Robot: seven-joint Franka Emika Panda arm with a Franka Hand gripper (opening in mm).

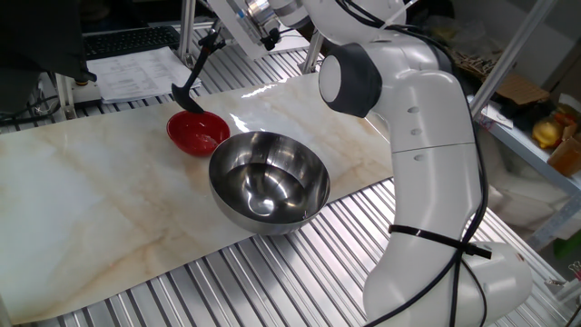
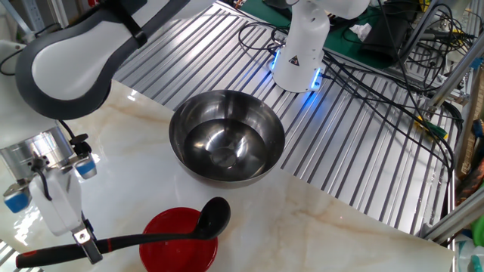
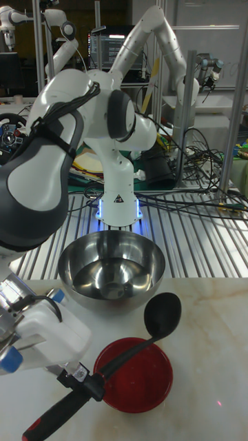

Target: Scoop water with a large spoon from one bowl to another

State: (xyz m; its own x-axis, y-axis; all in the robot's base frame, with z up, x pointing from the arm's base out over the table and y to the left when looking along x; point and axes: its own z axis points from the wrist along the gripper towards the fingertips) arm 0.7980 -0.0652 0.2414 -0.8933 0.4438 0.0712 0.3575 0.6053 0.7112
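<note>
The black ladle (image 2: pixel 151 239) hangs over the small red bowl (image 2: pixel 175 246), its round scoop (image 2: pixel 214 216) just above the bowl's rim nearest the steel bowl. My gripper (image 2: pixel 85 247) is shut on the ladle's handle, left of the red bowl. In the tall view the ladle (image 3: pixel 127 354) slants up from my gripper (image 3: pixel 79 386) across the red bowl (image 3: pixel 138 380). The large steel bowl (image 2: pixel 227 136) stands beside the red one, shiny inside; water shows only as reflections. From the opposite side, the scoop (image 1: pixel 186 99) hovers at the red bowl (image 1: pixel 197 133), behind the steel bowl (image 1: pixel 269 180).
Both bowls rest on a marble-patterned board (image 1: pixel 100 200) laid over a ribbed metal table (image 2: pixel 363 166). The arm's white base (image 2: pixel 302 45) stands behind the steel bowl, with cables (image 2: pixel 393 91) beside it. Papers (image 1: pixel 136 71) lie beyond the board.
</note>
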